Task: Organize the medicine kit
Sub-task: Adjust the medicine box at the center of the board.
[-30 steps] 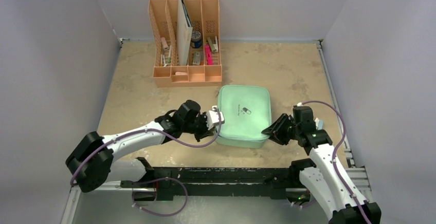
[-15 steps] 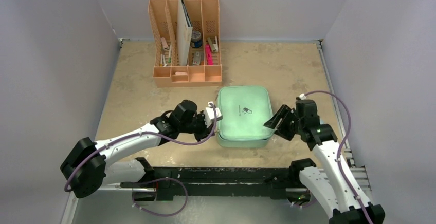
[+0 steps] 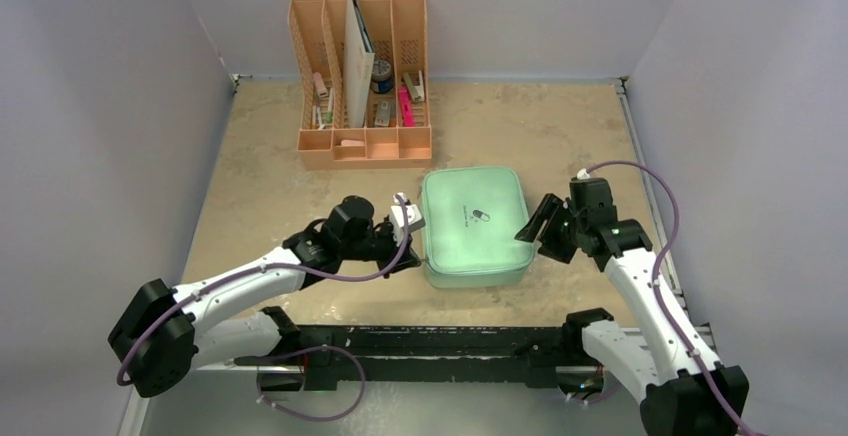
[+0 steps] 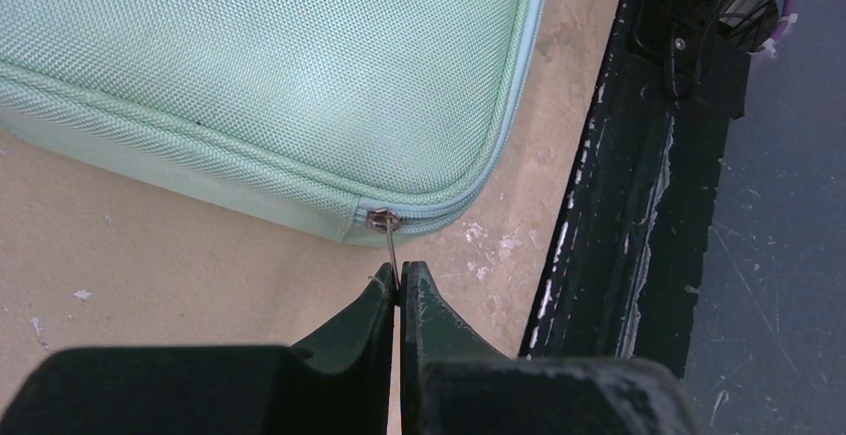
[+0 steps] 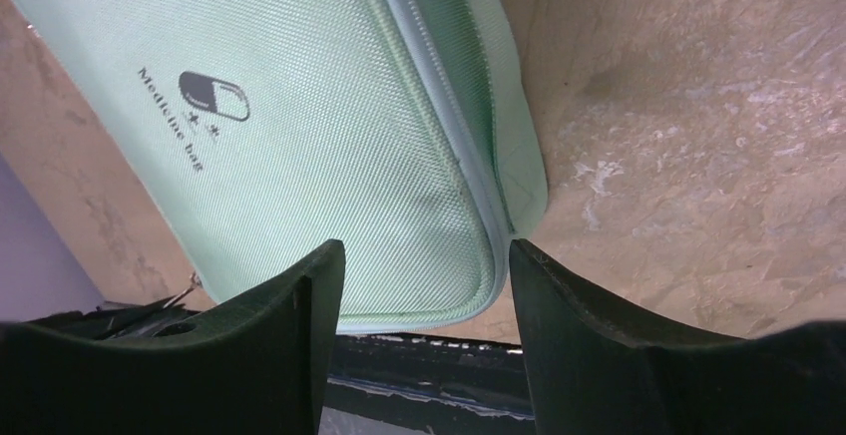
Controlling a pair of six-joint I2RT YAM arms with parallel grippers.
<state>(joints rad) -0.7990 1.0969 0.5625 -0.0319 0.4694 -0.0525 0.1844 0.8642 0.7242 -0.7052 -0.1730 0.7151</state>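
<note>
Medicine kit (image 3: 474, 226) flat on the surface (image 3: 560, 136), lid down | left claw (image 4: 399, 280) pinched on its zipper pull (image 4: 389, 245) | right claw (image 5: 424, 250) apart, straddling its right edge | risk: I tug, the thin pull slips out, or the unbraced case drags.

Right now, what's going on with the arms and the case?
The left gripper is shut on the zip pull on the kit's left side. The right gripper is open, its fingers straddling the kit's right edge; contact there is unclear. The lid is down, and the kit lies flat on the table in front of the organizer.
</note>
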